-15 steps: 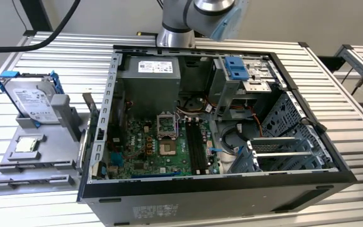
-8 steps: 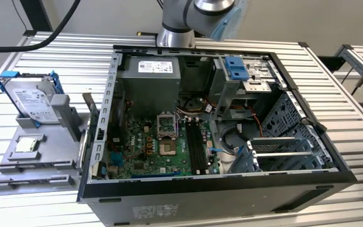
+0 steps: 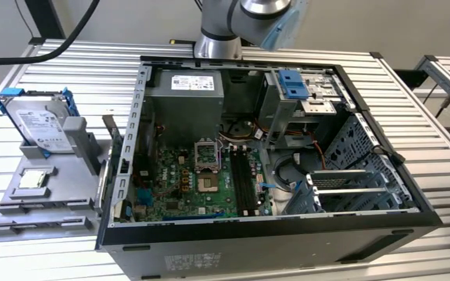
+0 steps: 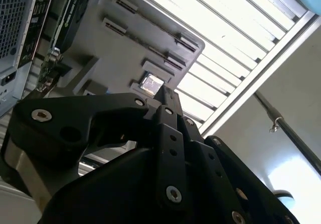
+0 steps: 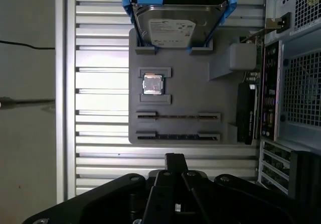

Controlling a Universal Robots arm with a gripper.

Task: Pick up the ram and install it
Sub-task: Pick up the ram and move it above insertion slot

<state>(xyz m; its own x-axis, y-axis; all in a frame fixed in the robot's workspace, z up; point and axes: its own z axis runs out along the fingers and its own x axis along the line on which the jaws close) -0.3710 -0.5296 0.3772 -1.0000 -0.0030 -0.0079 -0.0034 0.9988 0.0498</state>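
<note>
The ram (image 5: 178,135) stands edge-on as a thin dark strip in the nearer slot of the grey holder (image 5: 220,98). A second thin strip (image 5: 178,116) sits in the slot beside it. In the exterior view these slots (image 3: 47,205) are at the left, outside the case. My gripper (image 5: 173,157) hovers above the slatted table short of the holder, apart from the ram. Its black fingers meet at the tip with nothing between them, as the second wrist view also shows of the gripper (image 4: 164,94). The green motherboard (image 3: 201,181) with its long black slots (image 3: 245,178) lies inside the open case.
A silver hard drive with blue brackets (image 5: 178,28) stands at the holder's far end, and a square processor chip (image 5: 152,84) lies in its middle. The open computer case (image 3: 381,170) fills the table's centre, with a power supply (image 3: 184,88) and a drive cage (image 3: 299,88). The arm's base (image 3: 218,44) rises behind it.
</note>
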